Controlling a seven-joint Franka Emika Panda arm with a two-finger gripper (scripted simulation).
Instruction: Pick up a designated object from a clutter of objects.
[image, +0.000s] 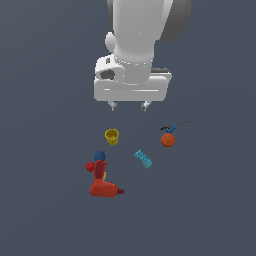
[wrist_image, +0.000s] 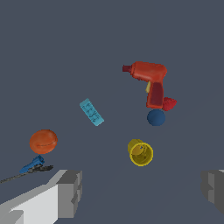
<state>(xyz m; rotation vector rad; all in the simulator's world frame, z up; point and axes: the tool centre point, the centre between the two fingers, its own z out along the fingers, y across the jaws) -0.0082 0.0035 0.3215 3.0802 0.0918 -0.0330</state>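
Hovering above the clutter, our white two-fingered gripper (image: 130, 106) has its jaws spread and empty. We should shift toward the exterior view's right, where the tiny bright blue tool with thin black rods (image: 172, 128) lies touching the orange ball (image: 168, 140), and descend clear of that ball.

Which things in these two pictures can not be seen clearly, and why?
- Blue tool: too small in the exterior view; its rod runs off the wrist view's edge.
- Gripper: fingers cut by the wrist view's edge.
- Dark blue ball: partly hidden by the red drill in the exterior view.
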